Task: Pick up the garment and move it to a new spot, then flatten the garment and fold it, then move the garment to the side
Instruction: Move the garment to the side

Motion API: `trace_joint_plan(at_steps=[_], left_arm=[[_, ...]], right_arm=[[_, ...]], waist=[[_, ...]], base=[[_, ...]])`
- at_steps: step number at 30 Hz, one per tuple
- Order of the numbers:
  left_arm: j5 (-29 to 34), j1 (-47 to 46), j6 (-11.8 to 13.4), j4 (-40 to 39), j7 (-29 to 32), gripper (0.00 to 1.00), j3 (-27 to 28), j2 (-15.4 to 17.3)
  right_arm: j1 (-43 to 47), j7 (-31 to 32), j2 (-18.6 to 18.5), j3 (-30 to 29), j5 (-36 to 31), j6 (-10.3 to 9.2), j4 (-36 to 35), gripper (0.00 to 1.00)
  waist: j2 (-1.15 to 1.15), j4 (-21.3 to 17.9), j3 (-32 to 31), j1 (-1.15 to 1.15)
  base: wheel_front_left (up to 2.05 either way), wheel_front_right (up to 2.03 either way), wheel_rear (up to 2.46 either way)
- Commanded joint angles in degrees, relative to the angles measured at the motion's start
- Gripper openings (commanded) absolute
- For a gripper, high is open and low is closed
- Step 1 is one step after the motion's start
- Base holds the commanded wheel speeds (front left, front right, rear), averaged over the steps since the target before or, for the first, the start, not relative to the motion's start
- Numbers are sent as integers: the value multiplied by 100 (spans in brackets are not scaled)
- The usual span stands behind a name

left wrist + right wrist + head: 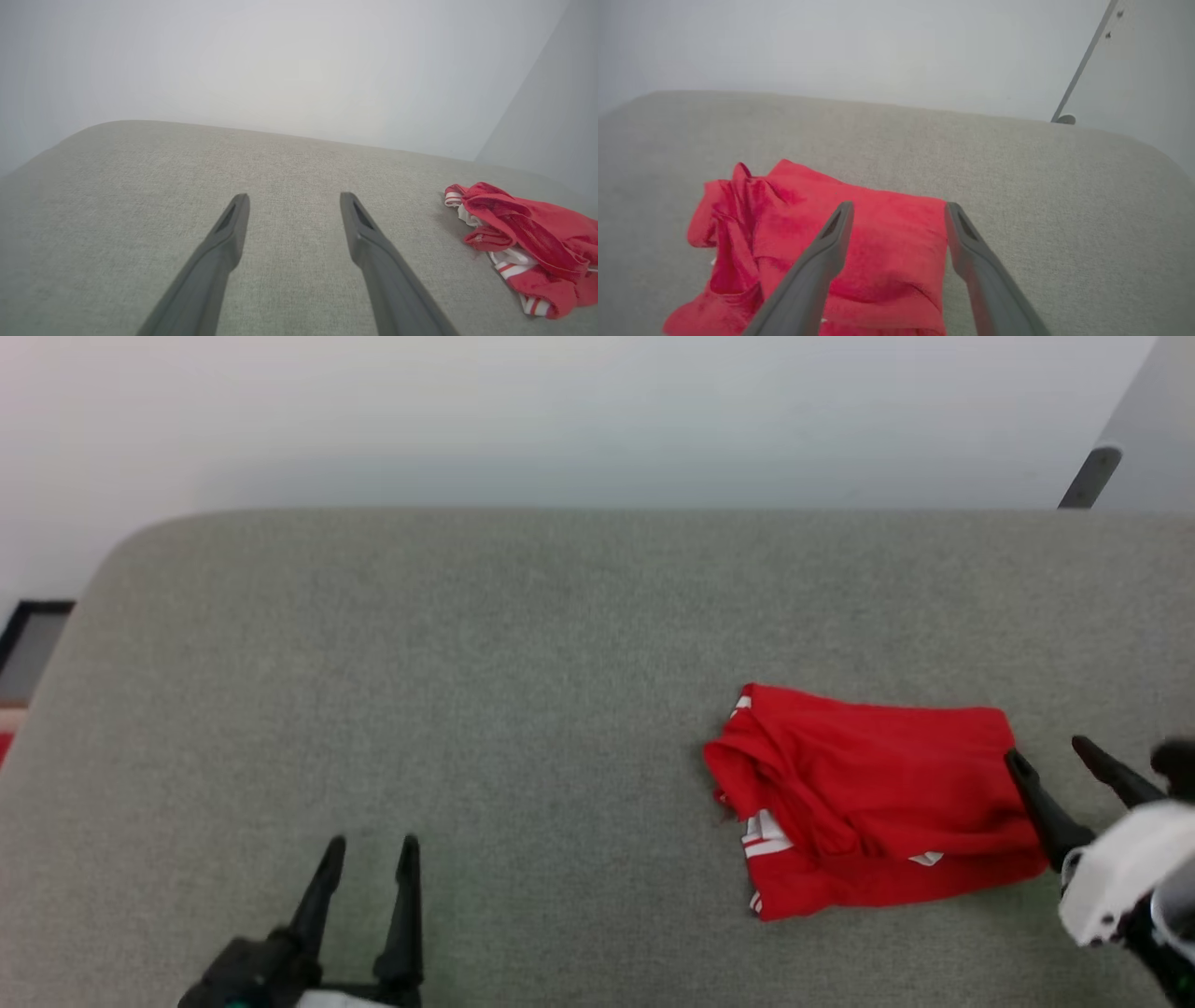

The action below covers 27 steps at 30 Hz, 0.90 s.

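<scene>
The shirt (868,798) is lying roughly folded on the right side of the grey pad (467,663). The right gripper (1047,749) is spread wide at its right edge, holding nothing. The left gripper (372,844) is spread too, well apart from it.

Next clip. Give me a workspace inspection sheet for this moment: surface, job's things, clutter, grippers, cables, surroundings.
Surface: grey fabric surface, rounded corner at far left.
Job's things: red garment lies bunched on the robot's right side, with white striped trim showing at its left and near edges.
Clutter: nothing seen.
Grippers: left gripper open over bare fabric, well apart from the garment. Right gripper open at the garment's right edge, one finger over the cloth and one beyond it; contact cannot be told.
Cables: nothing seen.
Surroundings: pale wall behind; slanted post at far right; dark frame at far left.
</scene>
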Motion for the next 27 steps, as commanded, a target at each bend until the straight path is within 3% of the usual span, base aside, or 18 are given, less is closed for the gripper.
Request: trace_joint_plan(at_steps=[1, 5, 11, 14, 19, 20, 21, 22, 23, 27], left_arm=[[51, -180, -10, 42, 2, 100, -55, -7], [39, -498, -10, 111, 1, 100, -154, -21], [12, -910, -10, 210, 1, 100, -345, -33], [-8, -1077, -10, 230, 1, 100, -407, -36], [25, -1256, -10, 284, 1, 100, -455, -48], [39, -1290, -10, 304, 1, 100, -467, -48], [50, -1326, -10, 321, 1, 100, -471, -49], [63, -1362, -10, 333, 1, 100, -471, -50], [80, -1392, -10, 341, 1, 100, -476, -50], [122, -1513, -10, 347, 1, 100, -468, -17]], right_arm=[[-269, 524, -198, 227, 60, -4, 154, 100], [-890, 1763, -526, 541, 435, -5, 480, 100], [-1386, 3187, -705, 472, 857, -5, 999, 100], [-1431, 3499, -694, 452, 844, -5, 1124, 100], [-1426, 3445, -457, 396, 955, -4, 1295, 100], [-1422, 3411, -411, 415, 958, -4, 1340, 79], [-1411, 3373, -381, 443, 956, -4, 1374, 34], [-1410, 3332, -350, 474, 963, -4, 1395, 14], [-1432, 3261, -310, 484, 988, -4, 1408, 0], [-1483, 2876, -331, 360, 1036, -5, 1408, 0]], waist=[[0, 83, 356, 0], [0, 160, 630, 0], [0, 359, 958, 0], [0, 442, 1098, 0], [0, 474, 1273, 0], [0, 467, 1304, 0], [0, 454, 1335, 0], [0, 432, 1364, 0], [0, 400, 1388, 0], [0, 200, 1474, 0]], base=[[0, 0, 0], [0, 0, 0], [0, 0, 0], [0, 0, 0], [0, 0, 0], [0, 0, 0], [0, 0, 0], [0, 0, 0], [0, 0, 0], [0, 0, 0]])
